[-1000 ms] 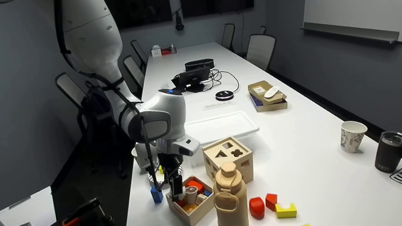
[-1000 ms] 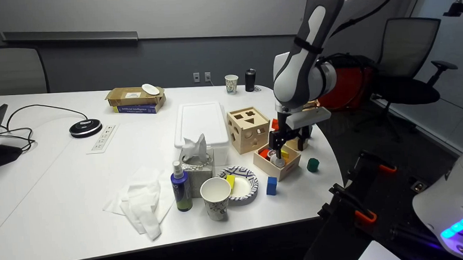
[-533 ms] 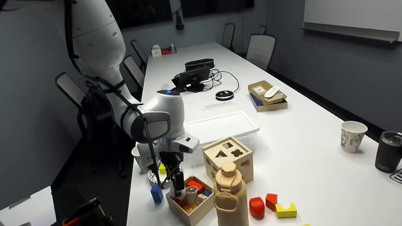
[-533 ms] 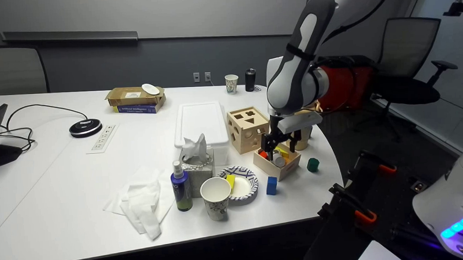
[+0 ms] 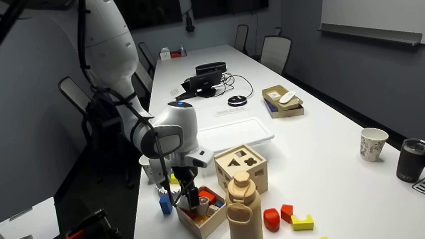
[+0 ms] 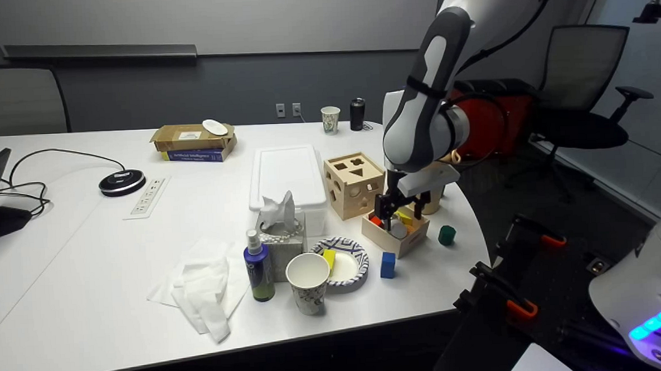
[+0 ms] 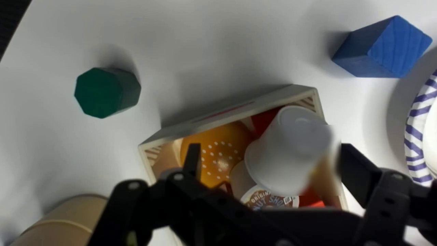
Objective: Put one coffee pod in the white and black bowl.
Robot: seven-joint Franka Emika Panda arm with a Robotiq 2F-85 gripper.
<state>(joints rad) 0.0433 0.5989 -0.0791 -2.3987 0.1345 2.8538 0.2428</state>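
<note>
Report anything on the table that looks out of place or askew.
A yellow block sits in the patterned paper bowl, an unlikely place for a toy. White towels lie loose and crumpled beside the spray bottle.

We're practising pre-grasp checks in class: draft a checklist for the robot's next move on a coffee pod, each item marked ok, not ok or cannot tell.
1. Gripper open: ok, its jaws stand apart.
2. White coffee pod between the jaws: ok in the wrist view.
3. Jaws low enough to close on it: cannot tell.
4. Separate from the printed pod: cannot tell, they overlap in the wrist view.
5. Bowl free of other things: not ok, a yellow block is inside, though bare space shows.
6. Blue block apart from the bowl: ok, a gap shows.
</note>
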